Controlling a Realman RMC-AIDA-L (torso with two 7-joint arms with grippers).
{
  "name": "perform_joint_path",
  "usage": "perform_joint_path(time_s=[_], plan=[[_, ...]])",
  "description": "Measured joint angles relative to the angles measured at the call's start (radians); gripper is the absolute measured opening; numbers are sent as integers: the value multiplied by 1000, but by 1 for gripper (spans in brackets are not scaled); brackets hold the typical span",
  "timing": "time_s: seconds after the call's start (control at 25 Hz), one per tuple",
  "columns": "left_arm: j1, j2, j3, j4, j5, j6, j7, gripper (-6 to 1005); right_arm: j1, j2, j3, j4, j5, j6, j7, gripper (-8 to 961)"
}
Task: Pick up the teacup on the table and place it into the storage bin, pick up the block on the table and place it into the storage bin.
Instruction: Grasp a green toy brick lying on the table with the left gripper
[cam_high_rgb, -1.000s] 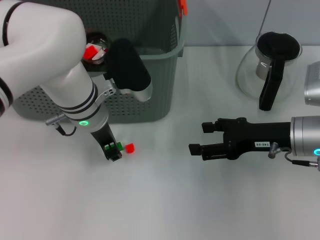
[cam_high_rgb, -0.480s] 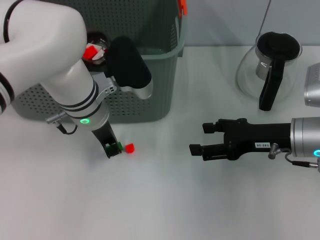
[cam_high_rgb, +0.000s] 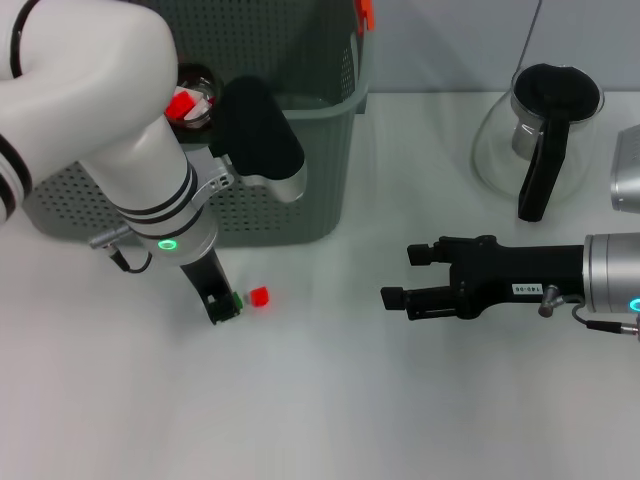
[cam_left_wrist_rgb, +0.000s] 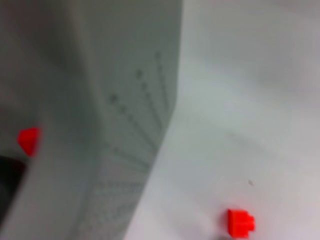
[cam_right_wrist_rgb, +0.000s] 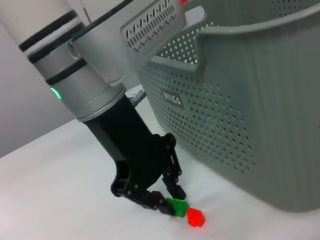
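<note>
From the head camera, the left gripper (cam_high_rgb: 226, 305) is down at the table (cam_high_rgb: 330, 400) in front of the storage bin (cam_high_rgb: 290, 170), pinching a green block (cam_high_rgb: 237, 298). A red block (cam_high_rgb: 259, 296) lies just beside it, at its three o'clock. The teacup (cam_high_rgb: 190, 96) sits inside the bin at ten o'clock, with something red in it. The right gripper (cam_high_rgb: 402, 278) hovers at three o'clock, fingers spread, holding nothing; a glass pot (cam_high_rgb: 535, 135) stands at one o'clock.

The left wrist camera shows the bin's perforated wall (cam_left_wrist_rgb: 125, 125) and the red block (cam_left_wrist_rgb: 240, 223) on the table.

The right wrist camera shows the left gripper (cam_right_wrist_rgb: 167, 200) closed on the green block (cam_right_wrist_rgb: 177, 206), the red block (cam_right_wrist_rgb: 195, 218) just beside it, the bin (cam_right_wrist_rgb: 240, 115) close behind.
</note>
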Motion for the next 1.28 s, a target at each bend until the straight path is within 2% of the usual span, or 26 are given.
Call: perform_joint_path(time_s=[0.28, 0.48, 0.68, 0.8, 1.04, 1.28], plan=[[-5, 3, -2, 23, 1, 62, 0, 228, 0, -4, 1, -5, 0, -2, 0, 912], [-1, 3, -9, 38, 1, 63, -7, 285, 1, -4, 1, -5, 0, -2, 0, 912], [-1, 3, -11, 37, 1, 61, -21, 425, 2, -3, 1, -2, 0, -1, -2, 912], [-1, 3, -11, 34, 1, 63, -23, 551, 2, -3, 1, 0, 0, 0, -4, 912], [-2, 3, -11, 27, 1, 60, -53, 654, 2, -3, 1, 0, 0, 0, -5, 911], [-13, 10, -15, 23, 1, 85, -105, 649, 3, -1, 1, -5, 0, 0, -5, 911]])
